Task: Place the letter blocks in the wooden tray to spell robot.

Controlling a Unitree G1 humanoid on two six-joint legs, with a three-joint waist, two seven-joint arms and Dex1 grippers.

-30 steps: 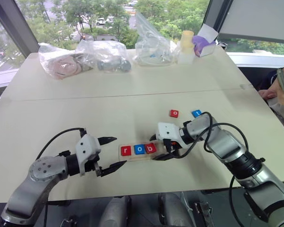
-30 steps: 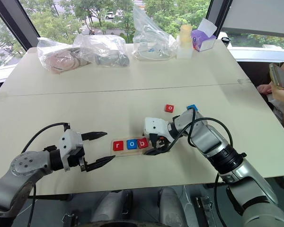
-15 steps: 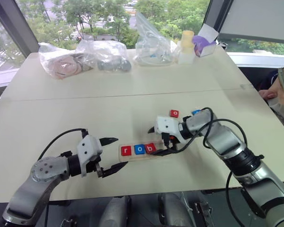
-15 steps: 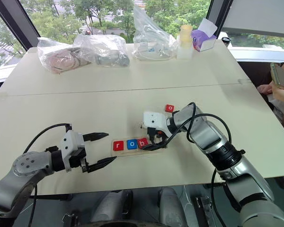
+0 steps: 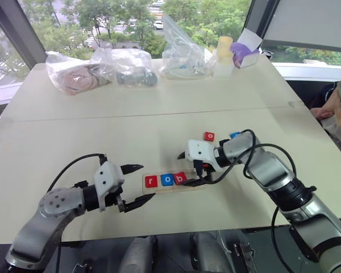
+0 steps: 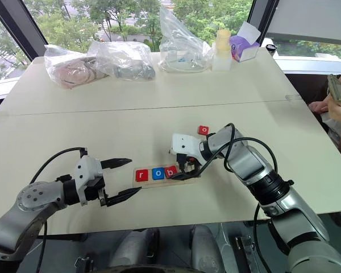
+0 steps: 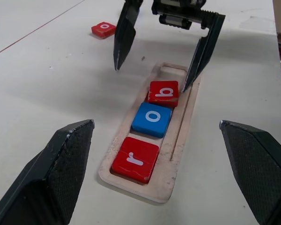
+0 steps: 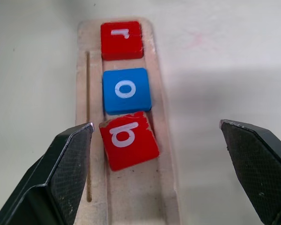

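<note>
You are hovering the right gripper (image 7: 166, 51), fingers spread and empty, over the crooked b block (image 8: 128, 139); it is probably jamming the tray (image 8: 166, 192).

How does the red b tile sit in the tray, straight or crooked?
Crooked. The b tile lies in the wooden tray rotated against the square-set blue o tile, one corner touching it.

An upper-floor office or lab room: a plain cream desk (image 5: 159, 114) stands against tall windows (image 5: 131, 17) at 12 o'clock overlooking treetops and parked cars below.
</note>
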